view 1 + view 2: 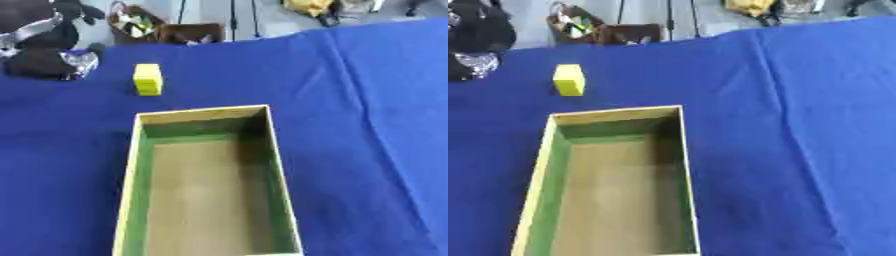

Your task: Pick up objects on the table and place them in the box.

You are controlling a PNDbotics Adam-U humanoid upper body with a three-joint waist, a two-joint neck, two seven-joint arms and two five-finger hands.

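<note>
My box (pixel 131 165) sits empty on the blue counter (pixel 367 125), so nothing is placed yet. The yellow block (pixel 148 79) stands just beyond it at 11 o'clock. My left robot hand (pixel 39 47) is at 10 o'clock; I cannot tell its fingers' state. No right robot hand shows.

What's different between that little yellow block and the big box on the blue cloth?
The block is small and solid; the box is far larger and open-topped, with nothing visible inside. The block is bright yellow all over; the box has pale rims, green inner walls and a brown floor. The block stands beyond the box's far end, apart from it. Both rest on the blue cloth, and neither is touched by a robot hand.
</note>
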